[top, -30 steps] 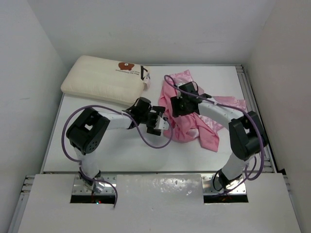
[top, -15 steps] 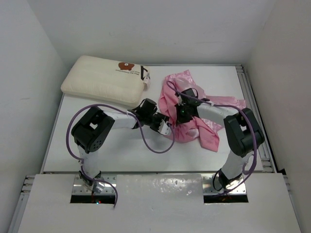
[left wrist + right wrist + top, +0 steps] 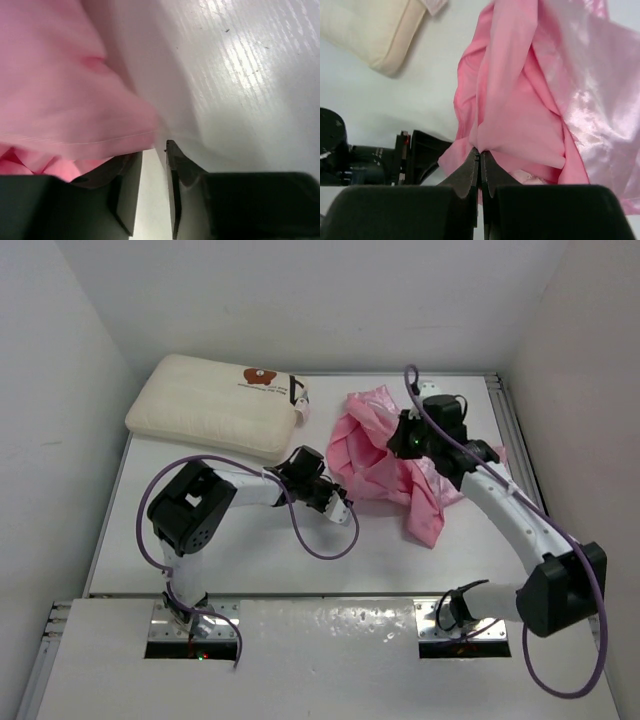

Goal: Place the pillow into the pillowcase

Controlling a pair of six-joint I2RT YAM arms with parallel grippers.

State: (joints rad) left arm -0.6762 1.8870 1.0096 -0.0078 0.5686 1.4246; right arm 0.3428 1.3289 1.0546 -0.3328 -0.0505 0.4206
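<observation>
At the near-left edge of the pillowcase (image 3: pixel 385 475), our left gripper (image 3: pixel 153 150) has crept closer. Its jaws stand a slit apart with nothing between them, and the hem is draped beside one finger. Over the pillowcase's middle, our right gripper (image 3: pixel 480 152) has risen, pinched tight on a fold and bunching the cloth. Beyond the pillowcase's far-left corner lies the pillow (image 3: pixel 215 405), untouched. We judge the opening is not yet found.
</observation>
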